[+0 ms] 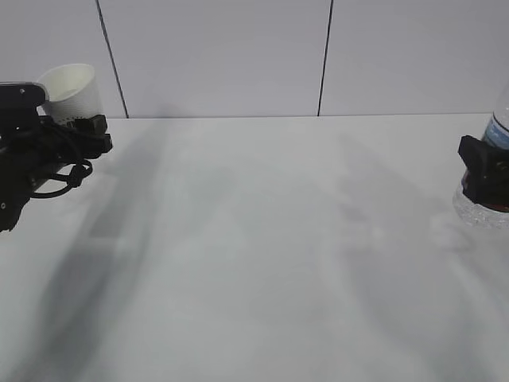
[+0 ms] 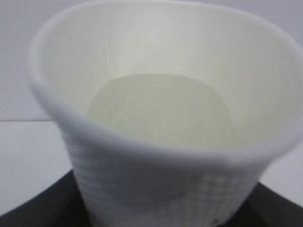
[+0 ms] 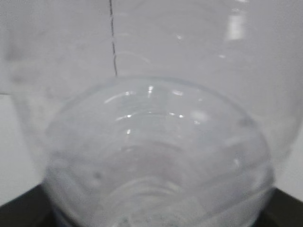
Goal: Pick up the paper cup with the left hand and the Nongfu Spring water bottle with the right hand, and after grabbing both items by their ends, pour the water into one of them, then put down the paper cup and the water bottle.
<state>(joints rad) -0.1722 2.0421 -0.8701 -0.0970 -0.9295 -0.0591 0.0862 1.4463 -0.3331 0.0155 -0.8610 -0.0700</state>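
Exterior view first: the near part of the white bench (image 1: 262, 263) is bare, crossed only by soft grey shadows. Farther back, at the left edge, the left hand (image 1: 36, 155) reaches in, black with cables looped along it and a grey block on top. Its gripper (image 1: 79, 127) is clamped around the lower part of the paper cup (image 1: 71, 91), which stands above the jaws, tilted a little, mouth up, clear of the bench. At the right edge the right hand (image 1: 485, 171) shows only as a black gripper closed on the Nongfu Spring water bottle (image 1: 497, 131); the bottle's clear ribbed base bulges below the jaws and its body runs out of the picture above. Cup and bottle are well apart, at opposite sides of the bench. Behind them rises a pale panelled wall (image 1: 223, 56) with two dark seams.

From the left wrist, the paper cup (image 2: 156, 118) fills the view, dimpled outer wall nearest, cream inside and flat bottom beyond; black gripper parts sit low at both corners.

From the right wrist, the bottle (image 3: 156, 156) fills the view as clear rounded plastic with ringed ridges, black gripper parts at the bottom corners, a wall seam visible through it.
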